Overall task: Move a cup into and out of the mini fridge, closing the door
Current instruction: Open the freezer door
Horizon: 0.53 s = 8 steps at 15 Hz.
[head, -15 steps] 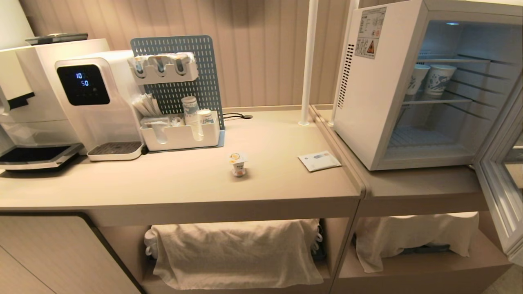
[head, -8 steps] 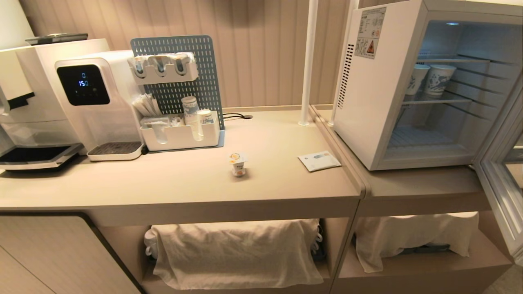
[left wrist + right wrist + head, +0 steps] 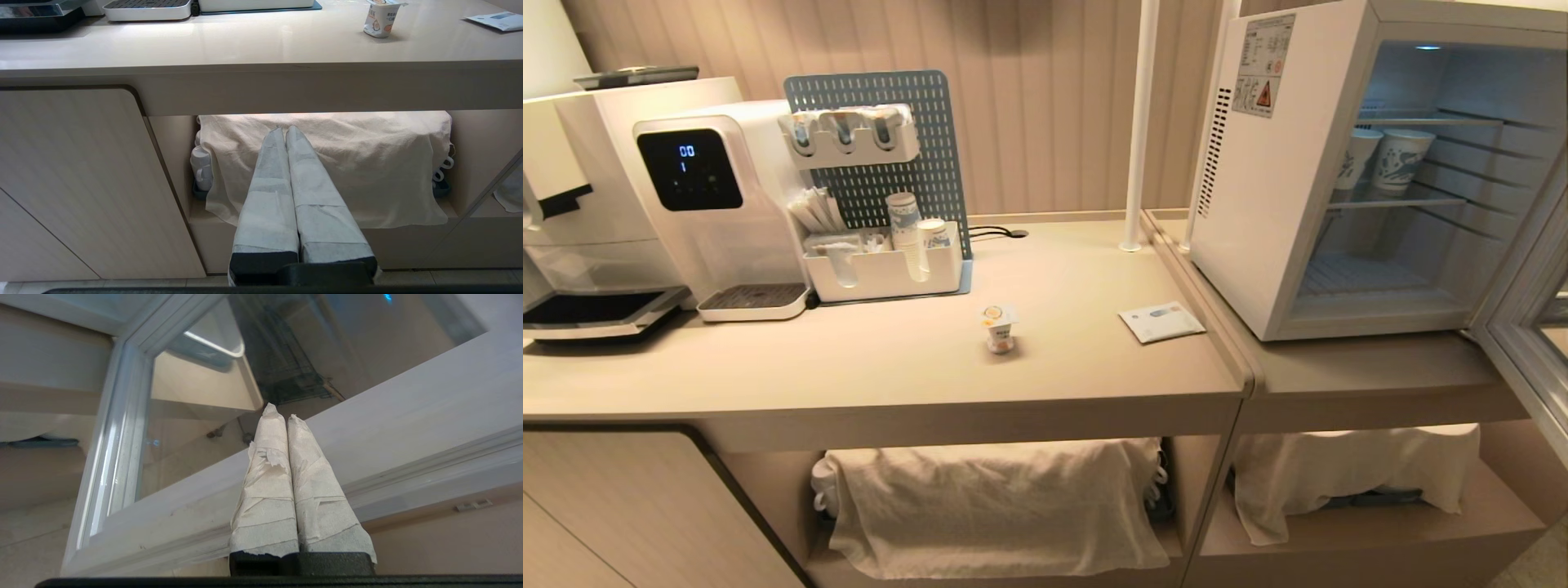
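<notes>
Now right claw (image 3: 286,411) clenched empty, tips against the door (image 3: 367,416) frame; left claw (image 3: 284,130) clenched, cup (image 3: 381,18) well apart on table (image 3: 245,45).

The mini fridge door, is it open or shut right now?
Open. The door is swung out to the right, leaving the mini fridge interior and its wire shelves exposed; the right gripper, shut, is against its frame.

Beige counter (image 3: 890,367) – carrying cup (image 3: 999,328), paper packet (image 3: 1161,321), water dispenser (image 3: 719,208), mini fridge (image 3: 1282,204)
</notes>
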Tool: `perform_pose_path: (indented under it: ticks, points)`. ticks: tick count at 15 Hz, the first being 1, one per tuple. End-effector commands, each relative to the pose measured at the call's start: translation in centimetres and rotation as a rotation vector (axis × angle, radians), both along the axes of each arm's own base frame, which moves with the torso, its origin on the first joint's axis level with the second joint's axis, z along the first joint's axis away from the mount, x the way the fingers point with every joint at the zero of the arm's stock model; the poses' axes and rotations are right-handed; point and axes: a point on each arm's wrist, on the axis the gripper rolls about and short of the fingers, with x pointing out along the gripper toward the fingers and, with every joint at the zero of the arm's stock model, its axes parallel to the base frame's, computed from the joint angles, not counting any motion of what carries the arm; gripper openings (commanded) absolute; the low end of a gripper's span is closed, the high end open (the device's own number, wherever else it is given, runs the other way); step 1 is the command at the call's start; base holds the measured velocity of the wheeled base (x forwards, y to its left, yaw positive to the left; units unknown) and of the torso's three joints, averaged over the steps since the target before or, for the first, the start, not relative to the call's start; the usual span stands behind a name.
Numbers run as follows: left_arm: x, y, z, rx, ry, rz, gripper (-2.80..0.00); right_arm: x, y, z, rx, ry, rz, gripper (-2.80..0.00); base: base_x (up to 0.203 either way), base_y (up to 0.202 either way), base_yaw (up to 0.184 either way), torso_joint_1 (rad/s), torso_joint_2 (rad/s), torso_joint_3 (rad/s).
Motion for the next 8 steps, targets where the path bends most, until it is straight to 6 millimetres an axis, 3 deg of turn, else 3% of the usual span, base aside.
perform_pose_path:
  ticks: [1, 8]
  points:
    - [0.0, 0.0, 0.0, 0.0, 0.0, 0.001, -2.8, -0.2, -0.4, 0.1, -0.004, -0.004, -0.039, -2.8, 0.0, 0.0, 0.0, 0.0, 0.0, 0.0]
    - [0.0, 0.0, 0.0, 0.0, 0.0, 0.001, -2.8, 0.9, -2.3, 0.7, 0.001, 0.001, -0.166, -2.8, 0.0, 0.0, 0.0, 0.0, 0.0, 0.0]
